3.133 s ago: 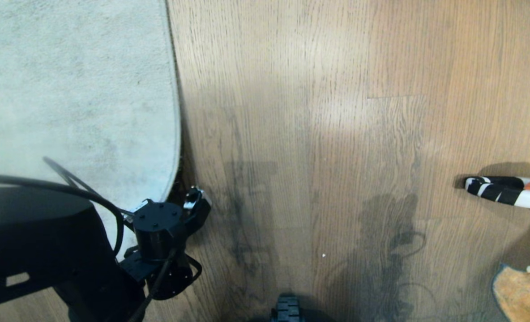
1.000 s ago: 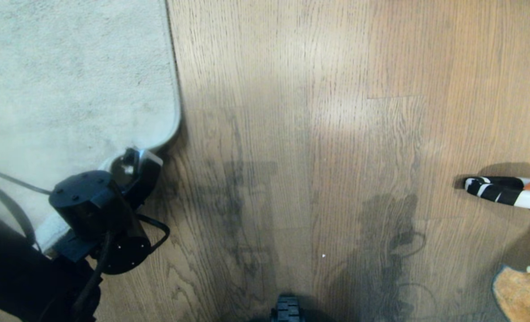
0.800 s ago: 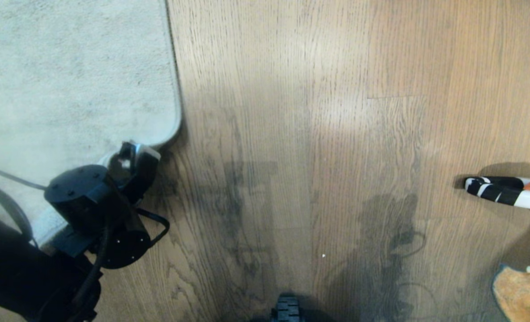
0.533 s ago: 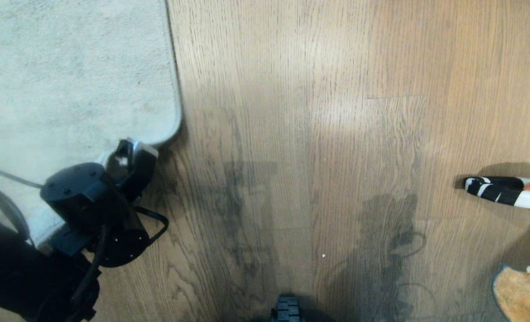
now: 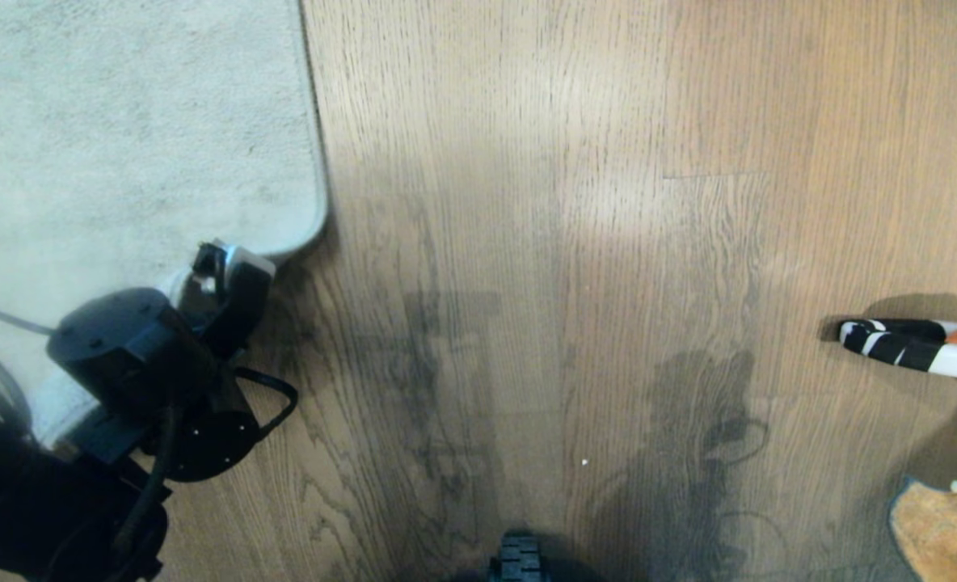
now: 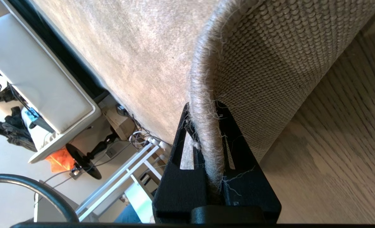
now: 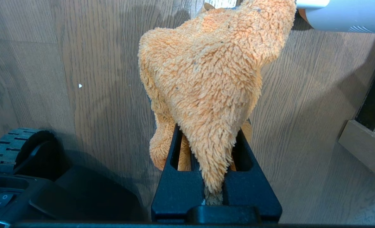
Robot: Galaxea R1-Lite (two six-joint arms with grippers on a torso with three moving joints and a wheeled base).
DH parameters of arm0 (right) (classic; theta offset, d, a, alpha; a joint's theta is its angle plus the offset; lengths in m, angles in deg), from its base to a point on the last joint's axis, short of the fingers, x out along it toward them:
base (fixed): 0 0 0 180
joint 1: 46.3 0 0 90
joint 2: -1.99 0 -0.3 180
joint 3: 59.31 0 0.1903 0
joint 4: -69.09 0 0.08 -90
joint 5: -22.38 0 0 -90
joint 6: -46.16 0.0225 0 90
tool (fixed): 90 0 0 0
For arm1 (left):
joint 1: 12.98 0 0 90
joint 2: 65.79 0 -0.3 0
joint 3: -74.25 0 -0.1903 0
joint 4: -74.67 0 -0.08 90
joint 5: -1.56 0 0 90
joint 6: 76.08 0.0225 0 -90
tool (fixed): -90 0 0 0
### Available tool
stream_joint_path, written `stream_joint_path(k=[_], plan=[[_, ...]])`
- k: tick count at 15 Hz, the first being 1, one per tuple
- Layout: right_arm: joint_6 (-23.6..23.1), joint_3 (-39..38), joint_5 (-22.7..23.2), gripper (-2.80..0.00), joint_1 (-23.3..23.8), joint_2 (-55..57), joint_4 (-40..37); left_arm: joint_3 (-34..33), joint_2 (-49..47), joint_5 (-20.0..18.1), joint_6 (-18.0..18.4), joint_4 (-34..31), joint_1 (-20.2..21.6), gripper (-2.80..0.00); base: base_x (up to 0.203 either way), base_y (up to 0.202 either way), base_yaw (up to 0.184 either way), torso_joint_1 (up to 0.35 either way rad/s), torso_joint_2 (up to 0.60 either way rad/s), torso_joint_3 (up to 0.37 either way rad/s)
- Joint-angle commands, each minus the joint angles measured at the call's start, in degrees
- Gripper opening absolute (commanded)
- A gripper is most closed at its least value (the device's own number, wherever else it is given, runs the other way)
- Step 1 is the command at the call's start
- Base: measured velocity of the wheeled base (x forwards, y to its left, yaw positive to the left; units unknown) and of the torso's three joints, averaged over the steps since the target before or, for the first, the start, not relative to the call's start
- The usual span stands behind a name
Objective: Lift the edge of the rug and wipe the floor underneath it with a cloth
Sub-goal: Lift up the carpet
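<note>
The pale grey rug fills the upper left of the head view, and its rug edge [image 5: 310, 230] curls at the near corner. My left gripper [image 5: 221, 273] is shut on that corner and holds it raised off the floor [image 5: 608, 242]. In the left wrist view the fuzzy rug edge [image 6: 201, 79] runs between the black fingers of my left gripper [image 6: 203, 109], with the tan woven backing [image 6: 270, 57] turned up beside it. My right gripper [image 7: 208, 131] is shut on the orange cloth [image 7: 206, 72], which hangs over the floor [image 7: 105, 79]. The cloth [image 5: 943, 529] also shows at the head view's lower right.
A black-and-white striped object on a white tube [image 5: 915, 343] lies on the floor at the right. My base's wheel [image 5: 517, 562] shows at the near edge. White furniture [image 6: 41, 82] and cables stand beyond the rug. A wooden skirting [image 7: 365, 139] is near the right arm.
The left gripper has carried the rug corner left and away from me, folding it back over the rug and baring floor planks. The right arm and cloth have not moved.
</note>
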State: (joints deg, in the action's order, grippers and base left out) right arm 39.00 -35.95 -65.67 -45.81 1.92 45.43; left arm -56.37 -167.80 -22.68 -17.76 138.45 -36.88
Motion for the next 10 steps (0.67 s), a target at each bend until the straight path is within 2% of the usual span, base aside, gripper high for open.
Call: stream_joint_path(k=[1,10], plan=[[-0.1,0.0,0.0,-2.8,0.0,0.1,0.0,0.1,1.5,0.4,0.3,2.7,0.1,-2.8,0.0,0.0,0.0,0.0,0.0,0.0],[-0.1,0.0,0.0,-2.8,0.0,0.1,0.0,0.9,5.9,0.9,0.9,2.6,0.1,-2.8,0.0,0.0,0.0,0.0,0.0,0.0]])
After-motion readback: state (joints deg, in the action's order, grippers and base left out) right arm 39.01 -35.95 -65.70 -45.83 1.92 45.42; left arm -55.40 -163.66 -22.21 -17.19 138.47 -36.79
